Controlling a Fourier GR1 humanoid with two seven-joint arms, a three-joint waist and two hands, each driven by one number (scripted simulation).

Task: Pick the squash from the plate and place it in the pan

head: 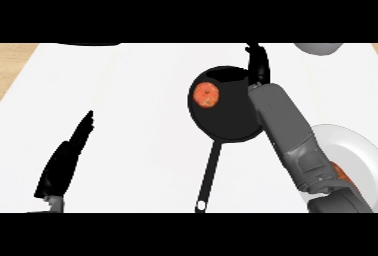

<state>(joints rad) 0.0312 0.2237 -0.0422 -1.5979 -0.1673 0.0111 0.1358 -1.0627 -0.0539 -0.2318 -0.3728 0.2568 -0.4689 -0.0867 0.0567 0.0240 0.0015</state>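
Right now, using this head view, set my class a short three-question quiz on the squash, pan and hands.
1. True or false: the orange squash lies inside the round black frying pan.
2. Which hand reaches over the pan's far rim? A) left B) right
3. Fill in: the round white plate sits at the view's ____ edge.

Key: 1 true. 2 B, the black right hand; the black left hand rests low at the view's left. 3 right.

Bright, even light; counter (133, 125) washed white, shadowless.
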